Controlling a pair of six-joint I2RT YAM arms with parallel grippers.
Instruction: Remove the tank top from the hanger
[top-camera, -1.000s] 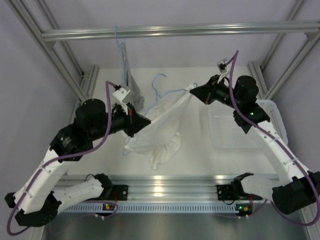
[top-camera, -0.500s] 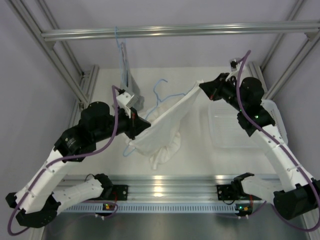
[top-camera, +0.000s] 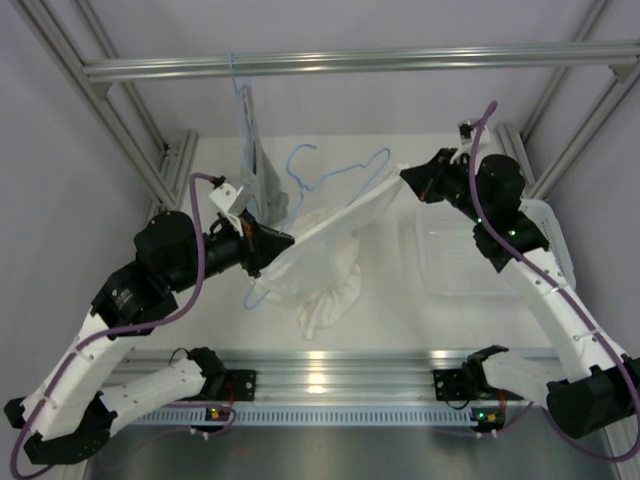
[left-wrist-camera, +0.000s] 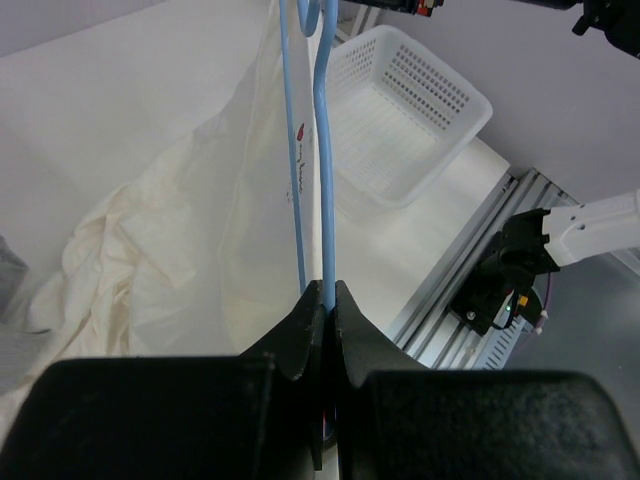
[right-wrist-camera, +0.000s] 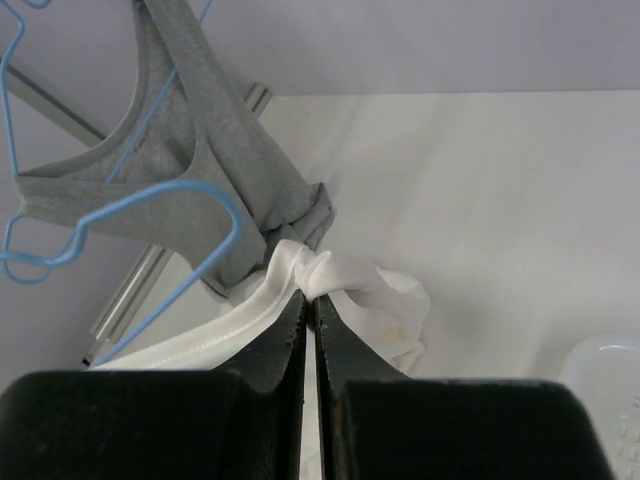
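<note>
The white tank top (top-camera: 325, 255) is stretched between my two grippers above the table, its lower part heaped on the surface. The light blue wire hanger (top-camera: 340, 175) rises above the cloth, hook up at the middle back. My left gripper (top-camera: 282, 240) is shut on the hanger's wire (left-wrist-camera: 325, 180), seen running straight up from the jaws. My right gripper (top-camera: 405, 178) is shut on a bunched strap of the tank top (right-wrist-camera: 345, 275). The hanger's upper frame is clear of the cloth on the right side.
A second blue hanger (top-camera: 240, 95) bearing a grey garment (right-wrist-camera: 190, 110) hangs from the top rail at back left. A white basket (top-camera: 480, 250) stands at the right, also in the left wrist view (left-wrist-camera: 400, 110). Aluminium frame posts flank the table.
My left gripper has edged slightly left and tilted the hanger up, so more of its frame stands free above the tank top. My right gripper moved a little right, then held.
</note>
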